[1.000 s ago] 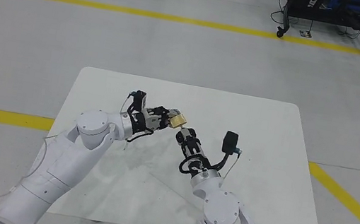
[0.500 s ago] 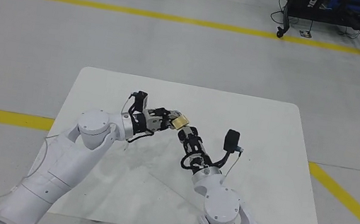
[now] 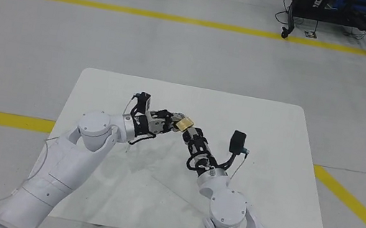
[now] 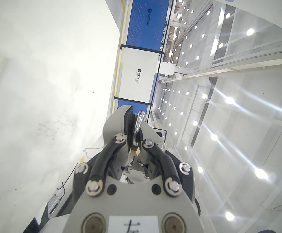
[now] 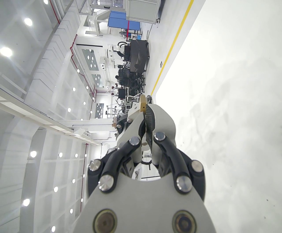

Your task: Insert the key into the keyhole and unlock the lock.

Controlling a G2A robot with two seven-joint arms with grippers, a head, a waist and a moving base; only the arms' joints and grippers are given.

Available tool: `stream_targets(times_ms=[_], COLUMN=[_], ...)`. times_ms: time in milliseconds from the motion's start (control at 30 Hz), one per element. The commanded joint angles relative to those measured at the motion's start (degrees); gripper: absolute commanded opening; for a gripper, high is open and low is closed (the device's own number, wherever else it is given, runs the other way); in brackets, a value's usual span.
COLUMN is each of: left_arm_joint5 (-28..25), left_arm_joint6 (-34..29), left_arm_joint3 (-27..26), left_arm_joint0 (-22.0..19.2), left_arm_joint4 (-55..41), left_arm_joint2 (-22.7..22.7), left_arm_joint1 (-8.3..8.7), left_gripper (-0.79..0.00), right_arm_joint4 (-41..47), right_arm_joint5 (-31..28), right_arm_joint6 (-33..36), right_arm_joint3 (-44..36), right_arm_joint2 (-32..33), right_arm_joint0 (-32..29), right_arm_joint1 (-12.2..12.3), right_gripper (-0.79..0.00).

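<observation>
Seemingly mid-insertion, the left gripper (image 3: 172,119) clamps the brass padlock (image 3: 182,123) above the table (image 3: 275,129) while the right gripper (image 3: 188,134), pinched shut presumably on the key, sits just beside it, next needing a straight push, then a twist.

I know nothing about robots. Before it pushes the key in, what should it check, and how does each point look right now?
1. Lock firmly held: ok. The left gripper is shut on its shackle.
2. Right gripper shut: ok. Its fingers are pressed together.
3. Key in that grip: cannot tell. It is hidden between the fingers.
4. Key lined up with the keyhole: cannot tell. The right gripper's tip is right at the lock, but the keyhole is hidden.
5. Lock off the table: ok. Both grippers hold it up in the air.
</observation>
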Motion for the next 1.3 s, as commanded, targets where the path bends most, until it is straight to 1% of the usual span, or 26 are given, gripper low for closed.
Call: stream_targets(times_ms=[0, 333, 500, 533, 567, 600, 733, 867, 967, 1033, 1133, 1267], left_arm_joint5=[0.0, 0.3, 1.0, 1.4, 2.0, 2.6, 4.3, 7.7, 12.1, 14.0, 15.0, 15.0], left_arm_joint6=[0.2, 0.8, 1.3, 1.2, 1.1, 1.0, 0.1, -2.3, -5.9, -8.1, -10.5, -11.4], left_arm_joint3=[0.0, 0.0, 0.6, 0.9, 1.2, 1.5, 2.5, 3.5, 5.2, 6.2, 7.4, 8.3], left_arm_joint0=[0.0, 0.3, 0.2, 0.2, 0.2, 0.1, -0.1, -0.2, -0.6, -1.1, -1.8, -2.2], left_arm_joint4=[0.0, 0.3, -0.1, -0.4, -1.0, -1.5, -4.0, -8.4, -13.6, -16.4, -18.8, -19.8], left_arm_joint2=[-0.2, -0.7, -1.4, -1.6, -1.8, -2.0, -2.5, -2.3, -1.7, -1.5, -1.2, -0.9], left_arm_joint1=[-0.04, -0.2, -0.24, -0.24, -0.24, -0.26, -0.38, -0.71, -1.11, -1.36, -1.62, -1.81], left_gripper=[-0.785, -0.785, -0.785, -0.785, -0.785, -0.785, -0.785, -0.785, -0.785, -0.785, -0.785, -0.785], right_arm_joint4=[0.0, -0.1, 1.0, 1.6, 2.3, 2.7, 2.9, 0.0, -2.9, -4.7, -6.0, -7.6], right_arm_joint5=[-0.2, -1.3, -2.0, -2.1, -2.1, -2.0, -2.9, -7.0, -11.3, -13.5, -15.0, -15.1], right_arm_joint6=[0.3, 1.6, 3.7, 4.8, 6.2, 7.3, 11.1, 13.7, 14.5, 14.4, 13.2, 11.5], right_arm_joint3=[-0.2, -1.7, -4.2, -4.9, -5.7, -6.6, -11.3, -13.1, -12.5, -11.2, -8.6, -6.0], right_arm_joint2=[0.2, 1.1, 2.6, 3.1, 3.7, 4.5, 6.9, 8.2, 8.0, 7.4, 6.2, 4.9], right_arm_joint0=[-0.2, -2.2, -4.5, -5.2, -5.8, -6.5, -9.7, -10.9, -10.3, -9.8, -8.4, -6.8], right_arm_joint1=[-0.1, -0.2, 0.1, 0.2, 0.3, 0.5, 1.1, 1.6, 1.8, 1.8, 1.5, 1.2], right_gripper=[-0.397, -0.434, -0.44, -0.468, -0.591, -0.785, -0.785, -0.785, -0.785, -0.785, -0.785, -0.785])
